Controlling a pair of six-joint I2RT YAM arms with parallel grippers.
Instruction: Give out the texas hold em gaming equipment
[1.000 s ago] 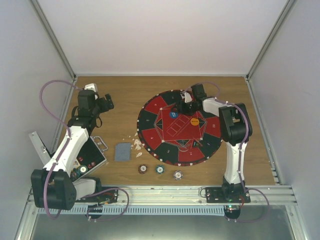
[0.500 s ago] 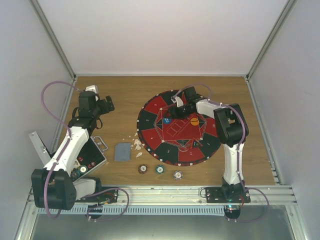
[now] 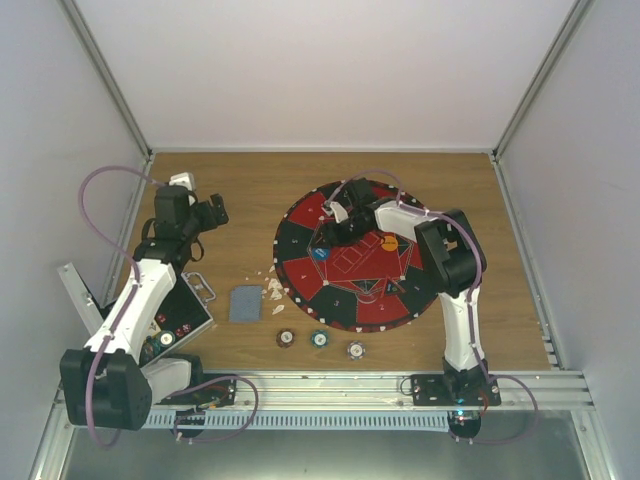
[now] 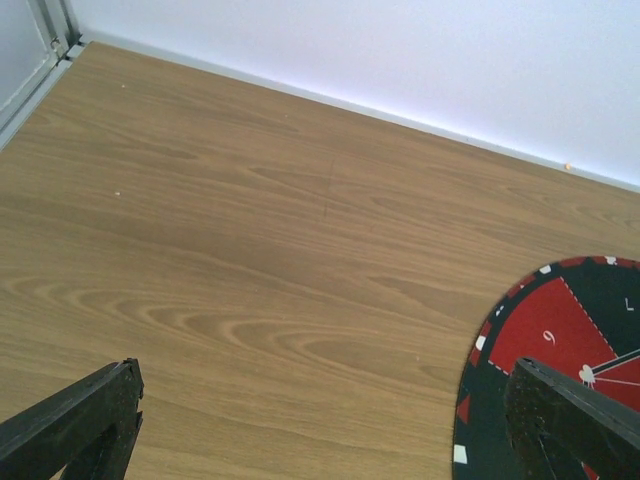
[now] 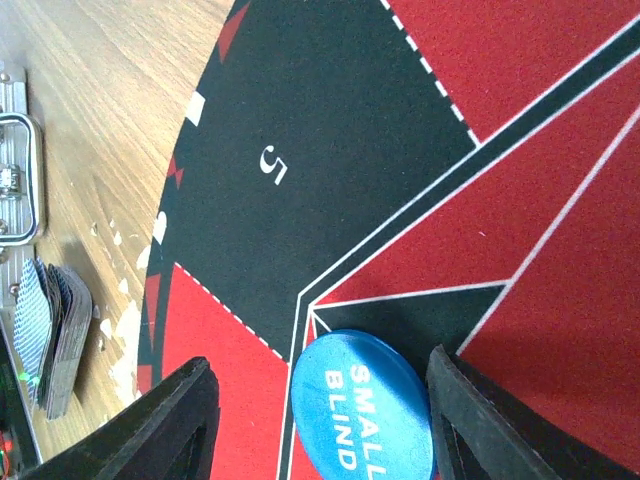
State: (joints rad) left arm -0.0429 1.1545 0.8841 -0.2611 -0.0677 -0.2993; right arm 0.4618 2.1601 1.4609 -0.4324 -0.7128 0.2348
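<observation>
Smooth plastic disc (image 5: pixel 362 405), matt felt mat (image 5: pixel 300 120)

My overhead feed is evenly lit from above, the white walls (image 3: pixel 330 70) bright, shadows faint, fine detail coarse. The left wrist view is bright and clear, though the left gripper's fingers (image 4: pixel 70 425) sit dark and soft. On the right wrist view the blue disc (image 5: pixel 365 415) reads sharply, while the right gripper's fingers (image 5: pixel 170 425) blur.
</observation>
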